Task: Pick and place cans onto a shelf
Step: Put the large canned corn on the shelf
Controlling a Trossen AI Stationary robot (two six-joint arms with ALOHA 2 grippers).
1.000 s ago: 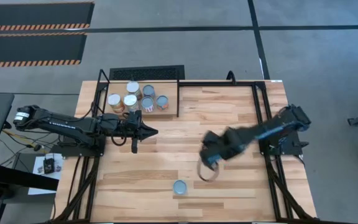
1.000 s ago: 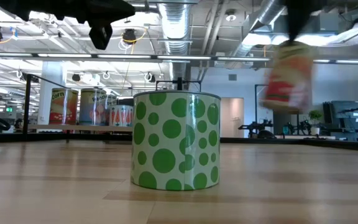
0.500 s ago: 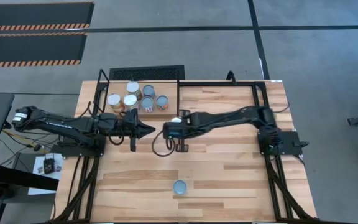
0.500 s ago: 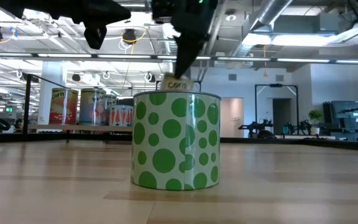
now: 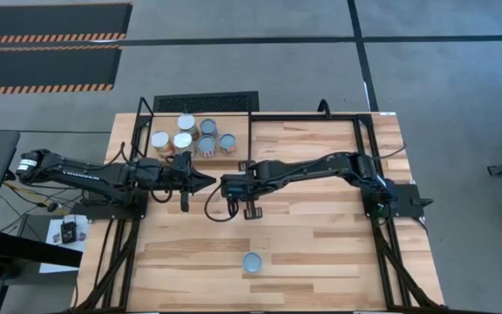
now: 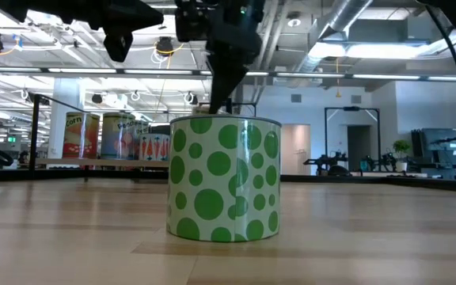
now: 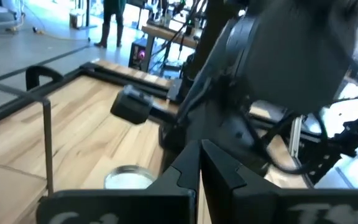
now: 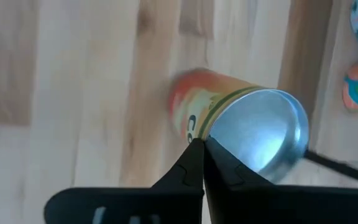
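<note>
1. The left gripper [image 5: 200, 181] hovers over the plank tabletop [image 5: 338, 227] just in front of the shelf. It has not moved in the last second, and its fingers [image 7: 185, 171] are pressed together on nothing.
2. The small light-wood shelf in a thin black rod frame [image 5: 234, 124] carries six cans [image 5: 184, 139], all upright with their round tops facing up.
3. A second ago the right gripper [image 5: 234, 186] was swinging a can through the air, well to the right. It now points straight down just in front of the shelf, close to the left gripper. So the carry looks nearly done, though the can is beside the shelf and not on it.
4. That can, an orange-labelled cylindrical tin with a round silver top [image 8: 257, 130], hangs below the closed right fingertips [image 8: 194, 155], which appear to pinch its rim. Its long axis is roughly vertical, top up. I cannot tell whether its base touches wood.
5. A green-dotted white cylindrical tin [image 6: 224, 178] stands upright near the table's front edge, well apart from the rest and not yet collected.
</note>
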